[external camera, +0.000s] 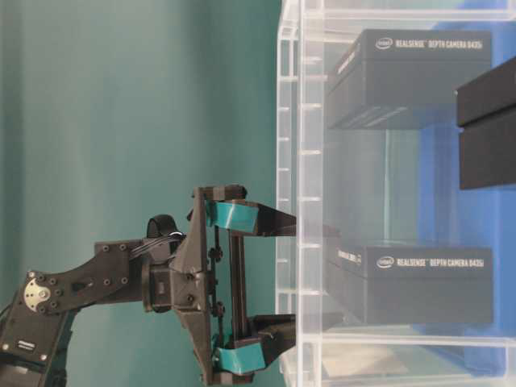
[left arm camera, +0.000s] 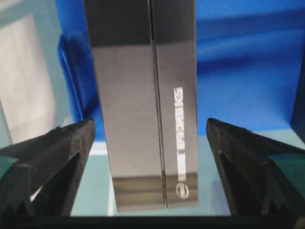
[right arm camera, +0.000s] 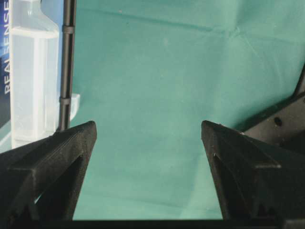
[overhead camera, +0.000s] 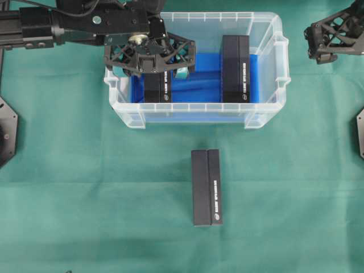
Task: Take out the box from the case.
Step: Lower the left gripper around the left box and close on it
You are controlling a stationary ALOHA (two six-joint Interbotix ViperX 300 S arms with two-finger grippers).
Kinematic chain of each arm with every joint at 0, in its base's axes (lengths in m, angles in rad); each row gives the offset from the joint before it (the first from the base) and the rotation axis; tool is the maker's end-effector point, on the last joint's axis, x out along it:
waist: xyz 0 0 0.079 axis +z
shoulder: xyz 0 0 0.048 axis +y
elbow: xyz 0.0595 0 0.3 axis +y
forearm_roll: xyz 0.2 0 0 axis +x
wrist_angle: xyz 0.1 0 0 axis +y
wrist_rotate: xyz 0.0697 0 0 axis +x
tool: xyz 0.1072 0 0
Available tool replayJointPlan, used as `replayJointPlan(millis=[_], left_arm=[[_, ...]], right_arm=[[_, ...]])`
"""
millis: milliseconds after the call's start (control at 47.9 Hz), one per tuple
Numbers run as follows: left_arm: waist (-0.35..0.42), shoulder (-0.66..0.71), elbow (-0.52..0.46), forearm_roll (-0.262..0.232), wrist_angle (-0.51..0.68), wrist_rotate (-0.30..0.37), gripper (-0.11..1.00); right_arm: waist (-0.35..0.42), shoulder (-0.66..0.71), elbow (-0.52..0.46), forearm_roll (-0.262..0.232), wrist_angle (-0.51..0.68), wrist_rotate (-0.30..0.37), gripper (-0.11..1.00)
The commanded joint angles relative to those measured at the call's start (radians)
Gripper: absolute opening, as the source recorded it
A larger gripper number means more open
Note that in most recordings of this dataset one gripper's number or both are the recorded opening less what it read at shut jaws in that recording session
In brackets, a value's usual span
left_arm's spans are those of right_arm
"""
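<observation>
Box (left arm camera: 143, 105) in case (overhead camera: 267, 111), between open left tool (left arm camera: 150, 138) fingers, untouched

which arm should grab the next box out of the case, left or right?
Left. The left gripper is open and already over the case, its fingers either side of the left box. The right gripper is open too, but it is outside the case, over bare cloth.
</observation>
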Motion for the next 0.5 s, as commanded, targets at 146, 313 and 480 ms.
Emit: replayJointPlan(millis=[146,313,480], left_arm=[[0.015,0.000,-0.008,0.014,-0.025,0.000,0.95],[0.015,0.005,0.009,0.014,-0.037,-0.002,0.95],[0.014,0.005,0.028,0.012,-0.043,-0.003,0.95]], right_arm=[[0.000,-0.011,-0.009,-0.003,-0.017,-0.017,0.85],[0.000,-0.011,-0.009,-0.003,-0.018,-0.023,0.85],[0.000,-0.009,-0.009,-0.003,-0.026,-0.023,0.85]])
